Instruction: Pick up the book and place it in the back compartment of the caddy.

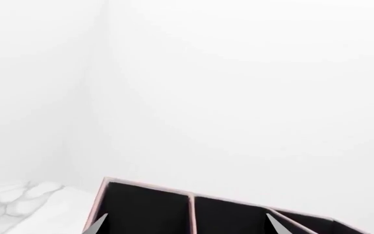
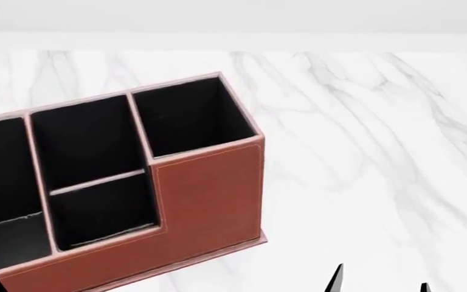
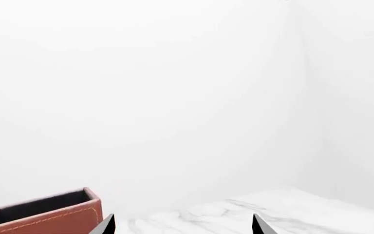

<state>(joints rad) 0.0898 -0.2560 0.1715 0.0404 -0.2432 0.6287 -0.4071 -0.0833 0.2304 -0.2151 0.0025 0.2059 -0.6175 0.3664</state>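
Both grippers, left gripper point(image 1: 185, 225) and right gripper point(image 3: 183, 225), hang spread and empty. No book shows; find it before the caddy point(image 2: 209, 194) at centre-left matters.

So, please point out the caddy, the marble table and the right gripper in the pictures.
caddy point(image 2: 205, 194): head view, on its brown front wall.
marble table point(image 2: 363, 152): head view, on the bare top right of the caddy.
right gripper point(image 3: 183, 225): right wrist view, midway between the two dark fingertips.

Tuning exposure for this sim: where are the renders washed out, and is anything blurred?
Both wrist views: mostly blank white wall, nearly featureless. Head view: even light, caddy crisp, its black cells hiding detail, marble table veins readable. No blur or glare anywhere.
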